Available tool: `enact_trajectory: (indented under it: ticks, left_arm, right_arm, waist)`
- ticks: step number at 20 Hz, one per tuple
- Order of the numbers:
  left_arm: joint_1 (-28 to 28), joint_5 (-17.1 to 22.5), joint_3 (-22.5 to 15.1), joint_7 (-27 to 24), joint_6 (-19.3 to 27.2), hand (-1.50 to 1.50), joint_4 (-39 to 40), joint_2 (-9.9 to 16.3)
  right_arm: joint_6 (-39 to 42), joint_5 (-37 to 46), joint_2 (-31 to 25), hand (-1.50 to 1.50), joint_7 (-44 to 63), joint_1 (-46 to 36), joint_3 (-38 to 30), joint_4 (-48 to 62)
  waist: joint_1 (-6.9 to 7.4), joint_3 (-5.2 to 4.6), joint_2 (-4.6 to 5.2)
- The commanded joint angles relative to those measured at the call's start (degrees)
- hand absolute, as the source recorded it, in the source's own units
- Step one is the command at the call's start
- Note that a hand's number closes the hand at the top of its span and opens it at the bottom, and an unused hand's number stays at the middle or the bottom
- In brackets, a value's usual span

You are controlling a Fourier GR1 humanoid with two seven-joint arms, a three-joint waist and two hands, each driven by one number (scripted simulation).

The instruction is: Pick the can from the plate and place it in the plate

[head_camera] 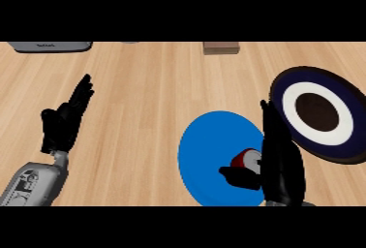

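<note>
I'm seeing the can [250, 159] sitting on the blue plate [207, 155], near right, with my right hand [280, 164] open beside it. The dark ringed plate [318, 114] is lying further right. My left hand [66, 118] is resting released at left.

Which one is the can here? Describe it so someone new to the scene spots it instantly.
Start at the plain blue round plate low on the wooden counter, left of the dark navy plate with a white ring. At the blue plate's right edge sits the small red can with a silvery white top, partly hidden by the black right hand. It is the only red thing on the counter.
</note>
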Motion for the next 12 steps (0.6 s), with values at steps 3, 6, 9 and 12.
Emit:
enact_trajectory:
  ticks: [3, 6, 9, 12]
  left_arm:
    - [1.9, 0.2, -0.2, -2.3, -0.6, 0.0, 0.5, -1.1]
    - [1.5, -0.5, -0.7, -3.3, -0.6, 0.0, 0.7, -1.7]
    - [-0.7, -0.5, 0.3, -1.9, -1.0, 0.0, 1.2, -1.0]
    - [-2.2, -0.6, 0.1, -2.1, -0.9, 0.0, 3.1, -2.7]
  right_arm:
    - [19.2, -4.2, -0.3, -1.5, 16.6, 0.6, -1.2, -10.2]
    - [22.3, -7.2, 1.4, -1.5, 18.5, -1.0, -3.5, -8.6]
    - [25.0, -8.6, 2.8, -1.5, 20.6, -3.4, -6.3, -9.6]
    - [24.1, -9.3, 3.9, -1.5, 18.4, -3.1, -8.3, -5.8]
  waist:
    - [0.43, 0.07, 0.31]
    - [1.39, 0.15, 0.64]
    - [1.53, 0.2, 0.72]
    - [1.5, 0.25, 0.93]
